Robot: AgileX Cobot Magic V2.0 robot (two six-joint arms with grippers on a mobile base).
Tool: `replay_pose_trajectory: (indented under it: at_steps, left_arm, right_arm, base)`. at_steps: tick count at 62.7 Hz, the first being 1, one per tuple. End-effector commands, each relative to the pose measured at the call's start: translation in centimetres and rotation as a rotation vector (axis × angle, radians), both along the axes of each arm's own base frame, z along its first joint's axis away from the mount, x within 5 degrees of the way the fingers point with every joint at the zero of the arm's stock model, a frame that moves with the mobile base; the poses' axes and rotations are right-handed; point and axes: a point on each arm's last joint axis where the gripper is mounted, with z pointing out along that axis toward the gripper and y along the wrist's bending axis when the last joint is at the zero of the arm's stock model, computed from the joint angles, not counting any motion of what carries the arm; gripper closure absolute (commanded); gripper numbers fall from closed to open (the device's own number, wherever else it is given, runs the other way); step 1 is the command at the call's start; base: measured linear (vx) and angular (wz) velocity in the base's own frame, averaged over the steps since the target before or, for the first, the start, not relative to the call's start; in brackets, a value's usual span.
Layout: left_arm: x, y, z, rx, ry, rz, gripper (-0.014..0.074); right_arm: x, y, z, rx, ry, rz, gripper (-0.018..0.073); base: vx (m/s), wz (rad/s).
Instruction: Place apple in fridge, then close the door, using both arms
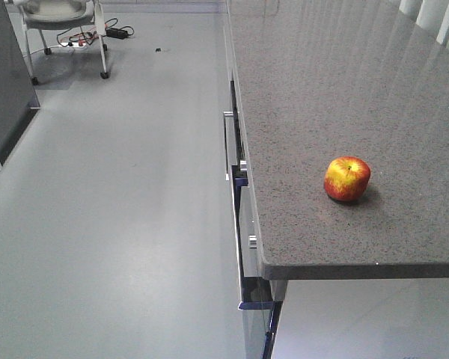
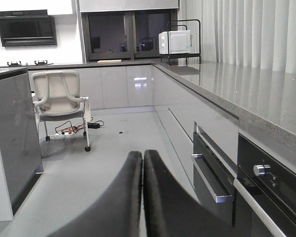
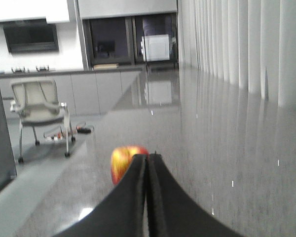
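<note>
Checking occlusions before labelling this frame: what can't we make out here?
- Apple: right wrist view, blurred, partly behind the shut right gripper.
- Fridge: not identifiable in any view; door state unreadable.
- Arms: outside every view; only the gripper fingers show, the left gripper also shut.

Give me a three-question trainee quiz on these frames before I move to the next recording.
1. True or false: the apple sits on the counter.
2. The right gripper is: A) open, B) shut and empty, C) shut on the apple.
3. Fill in: beyond the left gripper stands a white ___.
Key: 1 true; 2 B; 3 chair.
</note>
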Motion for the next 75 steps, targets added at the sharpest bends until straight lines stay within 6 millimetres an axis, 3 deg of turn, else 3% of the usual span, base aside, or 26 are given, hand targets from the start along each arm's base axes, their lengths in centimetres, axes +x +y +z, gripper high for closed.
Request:
replay_pose_trajectory:
  at_steps: [1,16,32,49,68,75]
  left_arm:
    - [-0.1,-0.1,-0.2,-0.012,-0.065,-0.01,0.0603]
    - [-0.1,-0.1,-0.2,-0.012,-0.065,-0.01,0.0603]
    - [-0.1,-0.1,-0.2,-0.012,-0.065,-0.01,0.0603]
    - [-0.1,-0.1,-0.2,-0.012,-0.065,-0.01,0.0603]
    - [-0.1,-0.1,-0.2,-0.012,-0.065,-0.01,0.0603]
    - [-0.1,-0.1,-0.2,-0.012,-0.065,-0.01,0.0603]
  right_arm:
    - [-1.0,-0.1,4.3,-0.024,-0.13,-0.012,0.0563]
    - [-0.1,0.1,9.4,-0.055,0.011,0.003,0.0563]
    - [3.9,0.3,12.3,-0.054,0.237,0.024,0.0563]
    - [7.8,0.4,11.4,-0.037,0.387,0.027,0.0563]
    - [8.7,0.4,10.8,-0.09,0.43,0.03,0.0559]
    - [9.4,0.5,10.1,-0.105,0.506,0.039,0.0518]
  base:
    - [0.0,0.0]
    - [0.0,0.0]
    - [0.0,0.0]
    - [0.0,0.0]
    - [0.0,0.0]
    - [0.0,0.0]
